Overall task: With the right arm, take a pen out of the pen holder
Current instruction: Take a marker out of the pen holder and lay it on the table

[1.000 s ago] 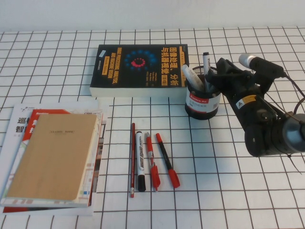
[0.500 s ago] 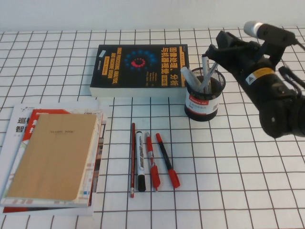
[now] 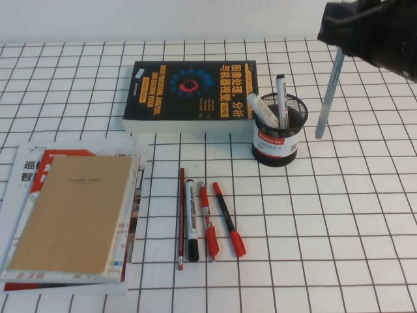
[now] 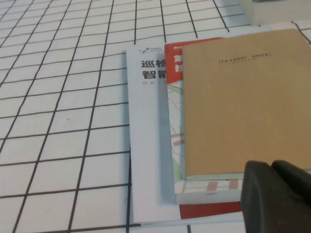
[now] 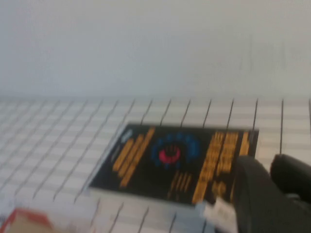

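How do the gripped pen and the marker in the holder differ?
The pen hangs from the right tool at far right, outside the pen holder; the marker stands inside it. The pen is grey; the marker has a dark cap. Both are slim. The left tool is near the notebook.

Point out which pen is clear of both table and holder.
The grey pen, hanging from the right gripper right of the pen holder; the others lie on the table or stand inside. The left gripper hovers over the notebooks.
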{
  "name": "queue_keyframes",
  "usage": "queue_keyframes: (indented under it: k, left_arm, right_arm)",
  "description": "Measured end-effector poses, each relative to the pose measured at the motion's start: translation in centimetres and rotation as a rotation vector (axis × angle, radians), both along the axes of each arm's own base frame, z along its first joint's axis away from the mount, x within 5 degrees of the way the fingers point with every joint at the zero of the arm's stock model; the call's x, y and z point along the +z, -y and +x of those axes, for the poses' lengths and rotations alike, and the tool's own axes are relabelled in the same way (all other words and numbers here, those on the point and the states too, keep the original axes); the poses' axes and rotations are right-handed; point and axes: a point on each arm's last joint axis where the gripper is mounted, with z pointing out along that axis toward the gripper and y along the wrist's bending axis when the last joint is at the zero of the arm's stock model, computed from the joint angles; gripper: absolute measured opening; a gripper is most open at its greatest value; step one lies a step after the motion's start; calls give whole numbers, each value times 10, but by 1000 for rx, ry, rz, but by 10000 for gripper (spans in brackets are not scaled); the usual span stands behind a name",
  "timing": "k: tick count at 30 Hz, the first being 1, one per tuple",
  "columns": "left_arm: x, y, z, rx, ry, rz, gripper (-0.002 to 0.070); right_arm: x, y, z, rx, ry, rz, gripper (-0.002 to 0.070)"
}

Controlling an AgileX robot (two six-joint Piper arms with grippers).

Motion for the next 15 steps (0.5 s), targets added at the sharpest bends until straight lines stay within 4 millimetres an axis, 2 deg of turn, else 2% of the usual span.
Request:
queue_keyframes:
  k: [6,11,15]
  left_arm:
    - [0,0,0,0,0,0,-4]
    - [0,0,0,0,0,0,-4]
    - [0,0,0,0,0,0,-4]
  right_arm:
    - [3,-7,-24,120,-354,-188,36]
    - [-17,-18,-29,196,-609,-323,36]
    - [-35,-30,-23,232,-734,-331,35]
